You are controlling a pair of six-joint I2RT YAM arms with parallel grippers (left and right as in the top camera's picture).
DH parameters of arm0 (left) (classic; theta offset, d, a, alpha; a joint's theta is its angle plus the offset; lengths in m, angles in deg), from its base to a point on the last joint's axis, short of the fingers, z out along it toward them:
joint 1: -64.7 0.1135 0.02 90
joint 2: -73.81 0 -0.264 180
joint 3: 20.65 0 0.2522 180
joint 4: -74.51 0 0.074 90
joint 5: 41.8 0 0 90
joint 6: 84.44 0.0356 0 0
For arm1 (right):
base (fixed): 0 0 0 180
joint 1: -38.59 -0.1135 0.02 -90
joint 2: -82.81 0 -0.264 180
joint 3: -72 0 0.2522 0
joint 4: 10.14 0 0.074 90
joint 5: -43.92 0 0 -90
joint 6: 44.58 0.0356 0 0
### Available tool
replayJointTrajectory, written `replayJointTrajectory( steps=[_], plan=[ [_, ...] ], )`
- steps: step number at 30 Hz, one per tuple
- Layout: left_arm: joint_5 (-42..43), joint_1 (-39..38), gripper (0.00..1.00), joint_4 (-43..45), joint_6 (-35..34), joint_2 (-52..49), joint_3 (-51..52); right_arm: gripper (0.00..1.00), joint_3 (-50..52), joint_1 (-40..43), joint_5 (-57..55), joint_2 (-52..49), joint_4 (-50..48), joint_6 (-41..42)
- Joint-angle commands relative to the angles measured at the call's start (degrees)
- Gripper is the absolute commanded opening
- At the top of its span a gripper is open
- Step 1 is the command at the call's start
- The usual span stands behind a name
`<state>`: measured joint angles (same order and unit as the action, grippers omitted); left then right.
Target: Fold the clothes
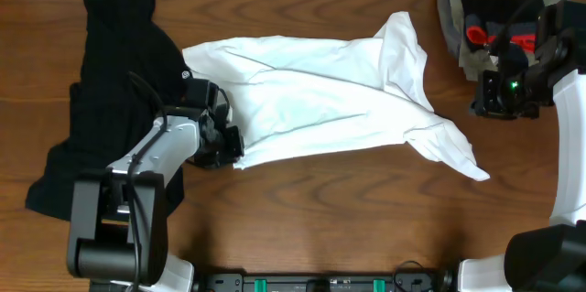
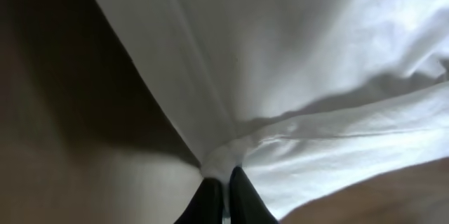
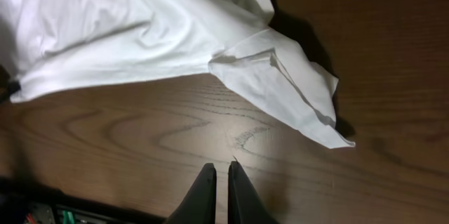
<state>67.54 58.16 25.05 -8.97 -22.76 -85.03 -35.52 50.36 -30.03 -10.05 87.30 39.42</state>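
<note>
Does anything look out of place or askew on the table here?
Nothing looks damaged. The white T-shirt lies rumpled and skewed mid-table, its right end twisted; the left gripper pinches its edge. The black hooded garment sits bunched at the left.

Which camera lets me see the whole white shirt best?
The overhead view: the white T-shirt lies whole, rumpled on the table. The left wrist view shows only a patch pinched in the jaws of the left gripper. The right wrist view shows part of it.
</note>
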Motion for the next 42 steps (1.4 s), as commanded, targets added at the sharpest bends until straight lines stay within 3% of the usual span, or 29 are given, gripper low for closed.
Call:
replayJointTrajectory(
  steps=[1, 15, 23, 32, 35, 36, 38, 39, 42],
  plan=[
    [-1.42, 0.00, 0.06, -4.48, -0.74, 4.81, -1.75, 0.07, 0.13, -0.59, 0.66, 0.07, -0.20, 0.81],
    [-6.97, 0.15, 0.06, -25.14, -0.81, 24.85, -1.99, 0.11, 0.13, -0.59, 0.66, -0.07, -0.98, 0.81],
    [-2.84, 0.09, 0.06, -33.73, -2.21, 25.00, -1.92, 0.12, 0.13, -0.59, 0.66, -0.07, -0.94, 0.81],
    [-2.84, -0.09, 0.06, -46.29, -13.55, 25.00, -1.77, 0.13, 0.15, -0.59, 0.72, -0.07, -1.90, 0.83],
    [-3.98, -0.57, 0.07, -47.82, -13.68, 24.98, -1.55, 0.15, 0.17, -0.61, 0.72, -0.07, -2.43, 0.83],
    [-4.55, -0.55, 0.17, -47.71, -13.68, 24.98, -1.46, 0.15, 0.20, -0.63, 0.72, -0.07, -2.58, 0.83],
    [-5.05, -0.55, 0.72, -47.15, -13.68, 24.98, -1.46, 0.16, 0.24, -0.66, 0.72, -0.07, -2.86, 0.83],
    [-5.01, -0.55, 0.84, -46.69, -13.70, 24.98, -1.46, 0.16, 0.24, -0.70, 0.79, -0.07, -2.99, 0.83],
    [-4.98, -0.55, 0.96, -45.83, -13.88, 24.98, -1.49, 0.18, 0.24, -1.11, 1.38, -0.07, -3.67, 0.79]
  ],
)
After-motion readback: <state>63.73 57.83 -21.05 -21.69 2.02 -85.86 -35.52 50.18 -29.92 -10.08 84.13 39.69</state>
